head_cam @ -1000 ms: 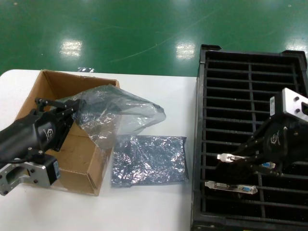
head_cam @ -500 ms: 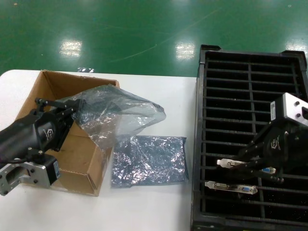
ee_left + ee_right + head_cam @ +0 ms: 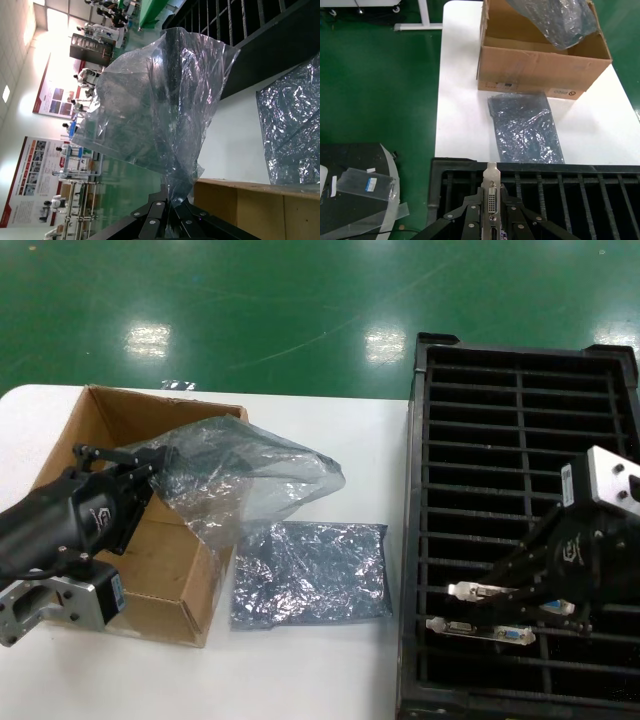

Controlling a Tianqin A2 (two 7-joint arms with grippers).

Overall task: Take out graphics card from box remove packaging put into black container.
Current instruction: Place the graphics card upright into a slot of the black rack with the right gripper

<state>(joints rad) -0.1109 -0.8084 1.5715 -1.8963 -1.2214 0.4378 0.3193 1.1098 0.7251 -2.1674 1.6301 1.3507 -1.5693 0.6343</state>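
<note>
From the head camera, the right pincer [image 3: 500,592] hangs low over the near end of the black container [image 3: 520,355], closed on the silver bracket of a graphics card [image 3: 478,592] held just above the ribs; a second card [image 3: 480,629] already sits in a slot just nearer the robot. The far rows of slots lie open. On the white desk [image 3: 330,680], a flat silver bag [image 3: 310,570] lies between the container's left wall and the cardboard box [image 3: 130,420], close to the box's right edge. The left pincer [image 3: 150,465] is over the open box, closed on a crumpled clear bag [image 3: 250,475] that billows over the box's right rim. Bare desk shows along the near edge. In the left wrist camera the left pincer's fingers [image 3: 165,212] pinch the gathered neck of the clear bag, which hangs free above the box rim [image 3: 250,200], the silver bag beyond it. In the right wrist camera the right pincer's fingers [image 3: 470,207] flank the card's bracket [image 3: 491,192], upright above the container's edge [image 3: 535,167], with the silver bag and box across open desk beyond.
</note>
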